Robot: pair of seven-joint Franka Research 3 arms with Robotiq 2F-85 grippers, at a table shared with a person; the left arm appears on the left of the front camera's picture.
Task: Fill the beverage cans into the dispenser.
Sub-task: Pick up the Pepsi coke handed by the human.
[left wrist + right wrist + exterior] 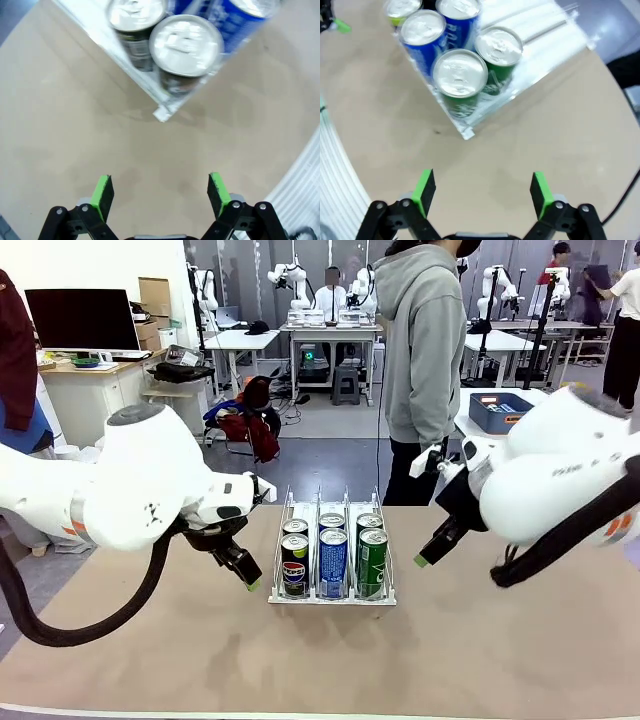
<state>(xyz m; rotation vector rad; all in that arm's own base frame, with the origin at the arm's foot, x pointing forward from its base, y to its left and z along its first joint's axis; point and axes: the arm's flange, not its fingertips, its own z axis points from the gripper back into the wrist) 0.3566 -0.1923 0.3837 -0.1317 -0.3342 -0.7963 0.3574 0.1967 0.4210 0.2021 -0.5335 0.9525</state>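
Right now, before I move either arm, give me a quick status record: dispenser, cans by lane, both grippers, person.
dispenser: three lanes, two cans in each
black cans: left lane
blue cans: middle lane
green cans: right lane
left gripper: open, empty, hovering left of dispenser
right gripper: open, empty, hovering right of dispenser
person: standing at far side, behind dispenser

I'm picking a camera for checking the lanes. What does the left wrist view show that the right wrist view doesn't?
Left wrist view: the two black cans close up at a dispenser corner, above the open left gripper. Right wrist view: the two green cans at its other front corner and the open right gripper. Both: blue cans, the clear dispenser, the tan table.
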